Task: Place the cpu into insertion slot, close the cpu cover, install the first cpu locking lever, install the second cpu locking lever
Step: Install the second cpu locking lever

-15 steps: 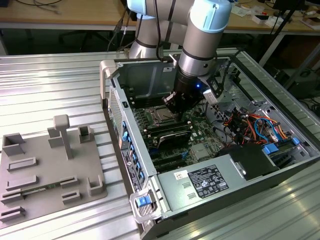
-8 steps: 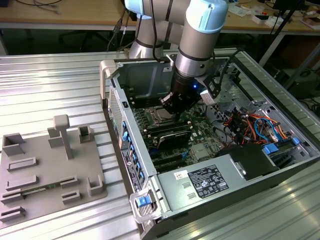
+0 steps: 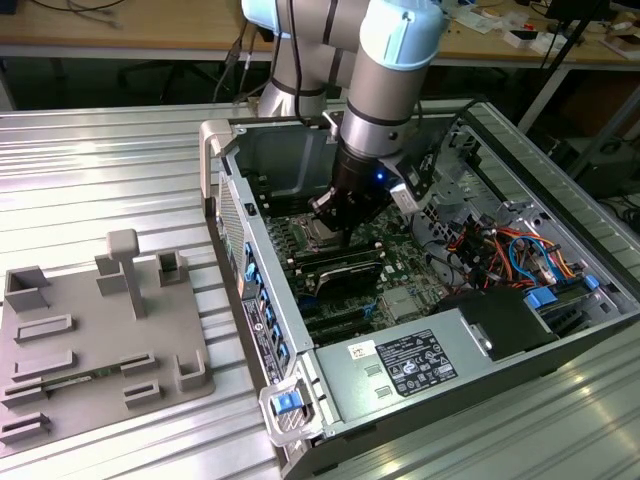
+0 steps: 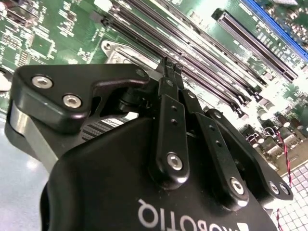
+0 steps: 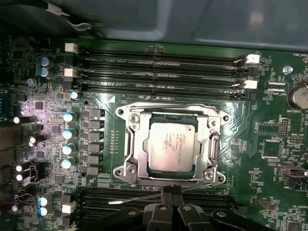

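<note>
Small flat square cpu with a silver-grey metal top is seated in the square insertion slot with the silver metal rim, on the green motherboard; the thin square silver cpu cover with its large window lies flat over it, chip top showing through the window.

Black two-finger gripper is at the socket edge that faces one bank of long black memory slots; fingertips are pinched narrow, pads together, as seen in both wrist views. A thin silver wire locking lever juts out at a slant from that same socket edge, over the memory slots and right by the fingertips; can't tell whether the tips touch or grip it. A second bank of memory slots runs along the opposite side of the socket.

In the exterior view the arm's gripper reaches down into the open grey computer case, low over the board; the case sits on a ribbed metal table, with a grey moulded fixture plate beside it on the exterior view's left.
</note>
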### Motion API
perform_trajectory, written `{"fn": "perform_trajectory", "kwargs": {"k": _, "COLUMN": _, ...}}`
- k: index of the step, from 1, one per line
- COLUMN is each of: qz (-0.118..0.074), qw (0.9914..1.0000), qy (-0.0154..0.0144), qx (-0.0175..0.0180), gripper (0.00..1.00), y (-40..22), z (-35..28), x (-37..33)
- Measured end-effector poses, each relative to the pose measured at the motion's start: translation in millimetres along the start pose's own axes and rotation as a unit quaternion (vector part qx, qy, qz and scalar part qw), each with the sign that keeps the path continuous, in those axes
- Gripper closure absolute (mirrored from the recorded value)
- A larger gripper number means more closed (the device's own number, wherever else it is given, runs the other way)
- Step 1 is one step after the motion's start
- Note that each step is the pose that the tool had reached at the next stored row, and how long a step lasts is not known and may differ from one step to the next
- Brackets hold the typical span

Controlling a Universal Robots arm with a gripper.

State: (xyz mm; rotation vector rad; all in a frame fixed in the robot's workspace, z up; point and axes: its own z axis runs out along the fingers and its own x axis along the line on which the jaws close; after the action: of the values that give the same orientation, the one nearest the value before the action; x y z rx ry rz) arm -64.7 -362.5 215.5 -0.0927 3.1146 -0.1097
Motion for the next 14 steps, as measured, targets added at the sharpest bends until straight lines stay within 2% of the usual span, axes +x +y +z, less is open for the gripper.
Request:
{"fn": "perform_trajectory", "kwargs": {"k": 7, "qz": 0.000, "qw": 1.00000, "qy": 0.0000, "qx": 0.0000, "gripper": 0.89, "y": 1.5, "z": 1.4, "x": 12.0}}
{"fn": "perform_trajectory", "kwargs": {"k": 8, "qz": 0.000, "qw": 1.00000, "qy": 0.0001, "qx": 0.0000, "gripper": 0.89, "y": 2.2, "z": 2.0, "x": 17.0}}
{"fn": "perform_trajectory", "kwargs": {"k": 9, "qz": 0.000, "qw": 1.00000, "qy": 0.0000, "qx": 0.0000, "gripper": 0.89, "y": 2.4, "z": 2.3, "x": 18.9}}
{"fn": "perform_trajectory", "kwargs": {"k": 14, "qz": 0.000, "qw": 1.00000, "qy": 0.0001, "qx": 0.0000, "gripper": 0.89, "y": 2.9, "z": 3.3, "x": 23.5}}
